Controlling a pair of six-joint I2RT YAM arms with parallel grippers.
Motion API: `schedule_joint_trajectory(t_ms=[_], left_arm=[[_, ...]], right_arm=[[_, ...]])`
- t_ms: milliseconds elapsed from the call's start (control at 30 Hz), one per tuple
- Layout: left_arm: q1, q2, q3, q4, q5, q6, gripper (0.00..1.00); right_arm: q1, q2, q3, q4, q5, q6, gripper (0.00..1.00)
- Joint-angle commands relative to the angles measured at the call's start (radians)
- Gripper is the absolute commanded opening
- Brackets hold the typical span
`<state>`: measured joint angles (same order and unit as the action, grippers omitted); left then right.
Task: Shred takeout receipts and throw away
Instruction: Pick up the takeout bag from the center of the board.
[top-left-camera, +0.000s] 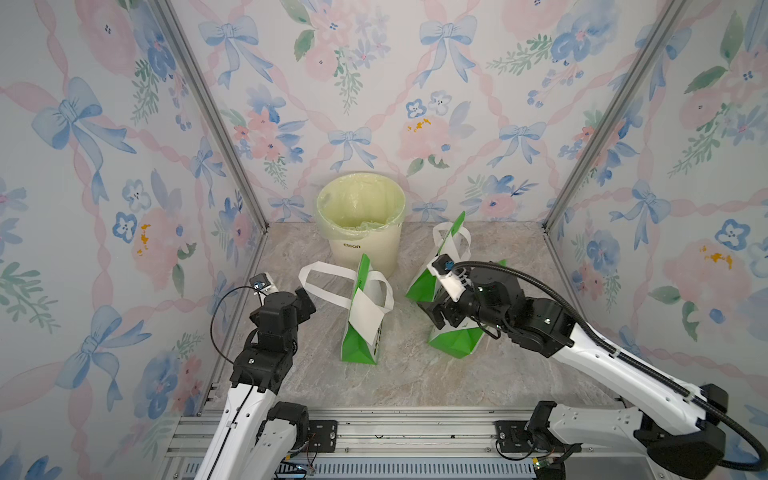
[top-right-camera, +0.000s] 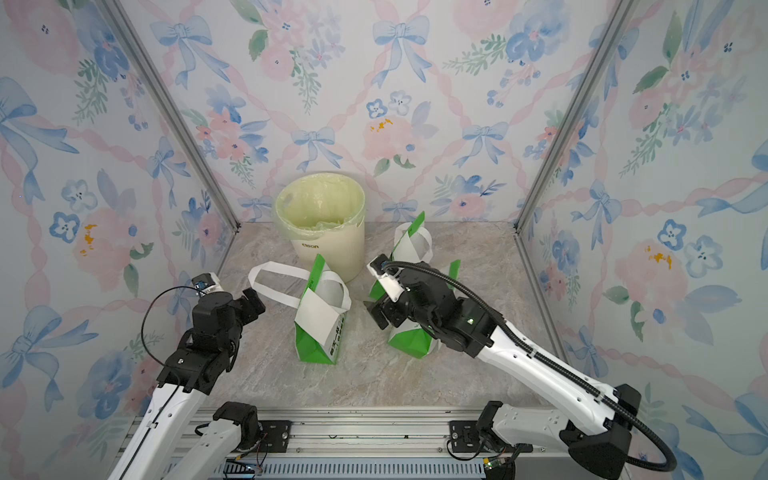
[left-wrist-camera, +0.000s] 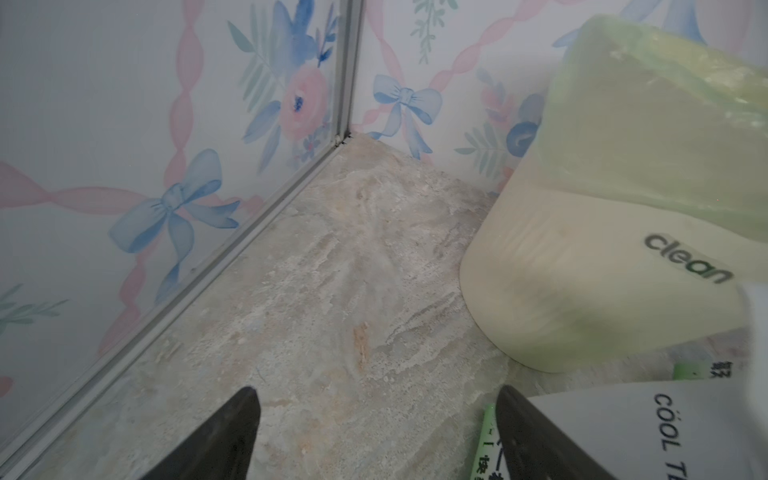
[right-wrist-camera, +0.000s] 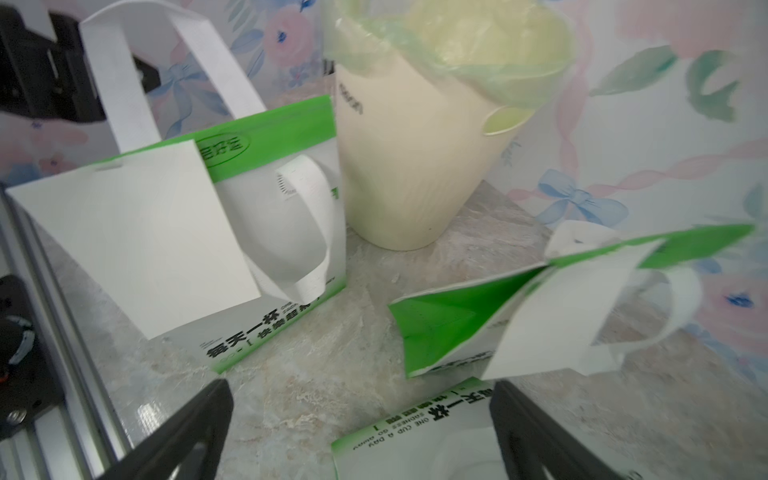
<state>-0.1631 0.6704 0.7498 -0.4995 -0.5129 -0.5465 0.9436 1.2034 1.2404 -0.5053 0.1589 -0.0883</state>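
- Step in hand: the reach for a first slip; nothing is picked up, torn or binned yet
- The left gripper (left-wrist-camera: 376, 392) is released, jaws spread over bare worktop (top-left-camera: 407, 374), holding nothing, just beside the left bag
- The right gripper (right-wrist-camera: 361, 386) is also spread wide and empty, well up over a bag
- One receipt (top-left-camera: 368, 318) lies on the face of the left bag, its top edge at the bag's mouth; how it is fastened I cannot tell
- A second receipt (right-wrist-camera: 557, 316) hangs on the tipped bag (right-wrist-camera: 449, 324) nearer the bin (top-left-camera: 365, 253)
- The bin's liner stands open behind the bags, and no paper shows inside
- Next, as I judge it: close one gripper on a free receipt edge, not a loop handle (top-left-camera: 320, 278), then pinch it with the other to tear
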Motion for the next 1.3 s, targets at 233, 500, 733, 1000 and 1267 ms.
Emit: schedule_joint_trajectory(t_ms=[233, 500, 733, 1000, 1267], left_arm=[[0.009, 0.057, 0.306, -0.213, -0.084, 0.065, 0.85], [-0.084, 0.311, 0.490, -0.213, 0.469, 0.067, 0.82], [-0.282, 0.473, 0.610, -0.239, 0.487, 0.054, 0.78], [-0.341, 0.610, 0.694, -0.323, 0.388, 0.086, 0.64], [-0.342, 0.643, 0.687, -0.340, 0.428, 0.092, 0.39]], right_arm=[[0.186, 0.154, -0.107, 0.189, 0.080, -0.246, 1.00], [0.173, 0.132, -0.138, 0.261, -0.031, -0.078, 0.99], [0.130, 0.023, -0.216, 0.291, -0.039, 0.170, 1.00], [0.088, -0.068, -0.248, 0.252, -0.038, 0.325, 0.99], [0.084, -0.064, -0.256, 0.257, -0.066, 0.348, 0.97]])
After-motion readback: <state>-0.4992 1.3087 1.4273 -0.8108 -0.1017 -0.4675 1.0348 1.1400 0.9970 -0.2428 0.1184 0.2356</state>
